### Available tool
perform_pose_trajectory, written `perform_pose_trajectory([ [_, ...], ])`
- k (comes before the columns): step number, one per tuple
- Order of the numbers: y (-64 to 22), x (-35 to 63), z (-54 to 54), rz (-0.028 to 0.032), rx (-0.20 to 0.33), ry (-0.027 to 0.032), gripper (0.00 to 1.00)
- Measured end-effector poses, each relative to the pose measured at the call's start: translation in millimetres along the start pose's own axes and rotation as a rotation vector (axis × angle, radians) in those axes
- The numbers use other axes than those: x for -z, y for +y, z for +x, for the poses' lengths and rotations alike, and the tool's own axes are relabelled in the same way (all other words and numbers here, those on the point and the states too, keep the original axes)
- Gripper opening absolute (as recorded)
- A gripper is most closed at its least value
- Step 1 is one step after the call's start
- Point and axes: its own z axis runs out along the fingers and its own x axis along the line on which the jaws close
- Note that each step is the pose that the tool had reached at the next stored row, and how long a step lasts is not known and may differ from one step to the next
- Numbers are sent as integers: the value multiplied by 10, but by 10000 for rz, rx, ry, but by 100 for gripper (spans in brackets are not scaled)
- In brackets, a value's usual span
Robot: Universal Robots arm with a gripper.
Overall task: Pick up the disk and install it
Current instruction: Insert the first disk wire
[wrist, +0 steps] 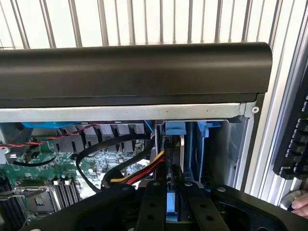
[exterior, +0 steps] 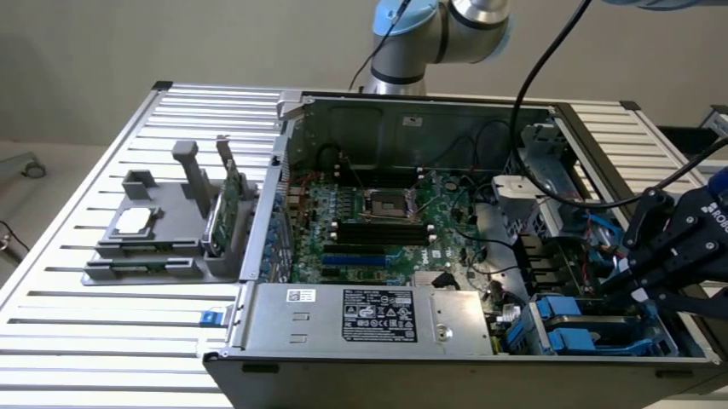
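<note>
While the open computer case [exterior: 421,230] lies flat on the slatted aluminium table [exterior: 102,281], the black gripper [exterior: 637,285] reaches in from the exterior view's right, its fingers angled down toward the blue drive bays [exterior: 574,328] in the case's near right corner. In the wrist view the gripper [wrist: 174,202] has its two black fingers [wrist: 153,204] drawn close together on either side of a thin upright piece with a light blue face, which looks like the disk [wrist: 173,204] seen edge-on in its blue carrier; the fingers appear to pinch it, though how firmly they bear on it cannot be told. That piece stands right over the bay opening, where blue plastic tabs [wrist: 174,129] and a grey metal rail [wrist: 125,111] mark the case edge. A bundle of yellow, red and black wires [wrist: 139,171] runs just beside the fingers, and a black cable [wrist: 96,151] loops across the green motherboard [wrist: 45,166]. In the exterior view the motherboard [exterior: 376,221] fills the middle of the case, with the silver power supply [exterior: 364,315] and its printed label along the near wall. On the exterior view's left, a grey fixture [exterior: 159,230] on the table holds a small square silver chip [exterior: 133,221] and a thin green circuit card [exterior: 234,200] standing upright. A person's fingertips [wrist: 299,204] show at the edge of the wrist view, beside a dark keyboard [wrist: 294,144].
</note>
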Motion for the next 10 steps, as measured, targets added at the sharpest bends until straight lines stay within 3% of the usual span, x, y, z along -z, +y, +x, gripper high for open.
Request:
perform_pose_trajectory([
  [10,1,-1,0,0,196,-66,16],
])
